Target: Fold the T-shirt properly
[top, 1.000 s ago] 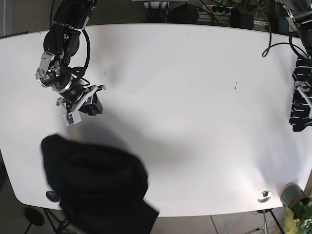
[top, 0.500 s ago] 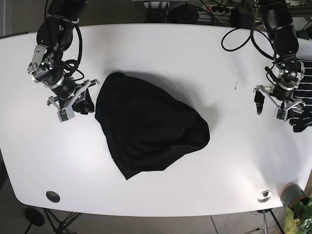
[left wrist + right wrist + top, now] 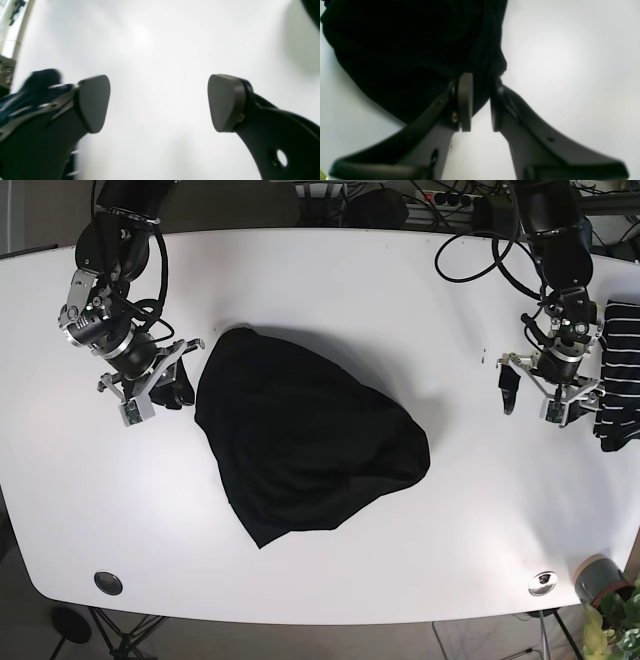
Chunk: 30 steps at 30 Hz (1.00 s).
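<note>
— Black cloth in a crumpled heap, is that the T-shirt (image 3: pixel 305 448)?

— Yes. It lies on the white table (image 3: pixel 340 290), a little toward nine o'clock of the middle, bunched up with a pointed end hanging down toward six.

— And the arms?

— The right hand (image 3: pixel 158 395) sits at nine o'clock of the heap, just beside its edge. From its own camera the two fingers (image 3: pixel 465 100) stand close together with only a narrow gap, and the shirt's dark edge lies right at their tips. No cloth is actually pinched between them.

— The other one?

— The left hand (image 3: pixel 534 397) is over at three o'clock, well apart from the shirt, above bare table. Its fingers (image 3: pixel 95 102) are spread wide with nothing between them.

— Anything else about?

— A striped garment (image 3: pixel 620 375) lies at the table's three o'clock edge, just beyond the left hand. Near five o'clock there is a small round metal fitting (image 3: pixel 543 582) on the tabletop, and another dark one (image 3: pixel 108 583) at seven.
</note>
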Tool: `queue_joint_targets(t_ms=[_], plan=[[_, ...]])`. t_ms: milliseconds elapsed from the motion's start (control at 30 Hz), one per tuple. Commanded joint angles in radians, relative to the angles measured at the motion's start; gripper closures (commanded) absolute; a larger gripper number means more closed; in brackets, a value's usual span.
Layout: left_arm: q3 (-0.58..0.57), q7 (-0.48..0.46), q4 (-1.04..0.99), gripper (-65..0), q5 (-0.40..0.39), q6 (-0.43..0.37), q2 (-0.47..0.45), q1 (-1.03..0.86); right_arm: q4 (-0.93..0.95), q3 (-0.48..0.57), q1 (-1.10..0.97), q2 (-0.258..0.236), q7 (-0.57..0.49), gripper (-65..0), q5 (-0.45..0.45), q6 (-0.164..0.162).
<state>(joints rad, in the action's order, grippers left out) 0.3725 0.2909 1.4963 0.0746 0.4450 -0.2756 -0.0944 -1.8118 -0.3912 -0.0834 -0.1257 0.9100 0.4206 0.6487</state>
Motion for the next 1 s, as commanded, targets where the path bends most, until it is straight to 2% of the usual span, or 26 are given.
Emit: queue_joint_targets(t_ms=[0,67,233,300,367,467,533,633,800,967], plan=[[0.004,-0.028,0.057,-56.7,-0.012,-0.005,0.022,0.011,-0.016,-0.004,0.043,-0.010,-0.025,-12.0,0.016,0.003],[0.003,-0.028,0.077,-56.7,-0.012,-0.005,0.051,0.012,-0.001,-0.004,0.058,-0.010,-0.025,-14.3,0.016,0.003],[-0.033,-0.014,0.157,-56.7,-0.006,-0.007,0.135,0.012,0.079,-0.002,0.126,-0.013,-0.024,-33.9,0.016,0.003],[-0.060,0.043,0.192,-56.7,-0.006,-0.007,0.146,0.014,0.117,-0.001,0.158,-0.030,-0.024,-39.5,0.016,0.003],[-0.080,0.115,0.221,-56.7,-0.006,-0.008,0.149,0.017,0.152,0.004,0.187,-0.033,-0.024,-41.9,0.016,0.003],[-0.120,0.238,0.260,-56.5,-0.008,-0.018,0.154,0.043,0.223,0.013,0.239,-0.039,-0.024,-42.3,0.014,0.003],[-0.132,0.316,0.280,-56.5,-0.008,-0.071,0.174,0.071,0.289,0.016,0.285,-0.058,-0.024,-42.3,0.014,0.003],[-0.137,0.382,0.304,-56.7,-0.009,-0.139,0.194,0.086,0.360,0.028,0.333,-0.068,-0.024,-42.3,0.014,0.003],[-0.139,0.425,0.310,-57.1,-0.012,-0.150,0.227,0.095,0.507,0.048,0.431,-0.088,-0.033,-42.3,0.014,0.003],[-0.139,0.426,0.312,-57.1,-0.012,-0.150,0.266,0.094,0.653,0.077,0.508,-0.105,-0.114,-42.3,0.014,0.003]])
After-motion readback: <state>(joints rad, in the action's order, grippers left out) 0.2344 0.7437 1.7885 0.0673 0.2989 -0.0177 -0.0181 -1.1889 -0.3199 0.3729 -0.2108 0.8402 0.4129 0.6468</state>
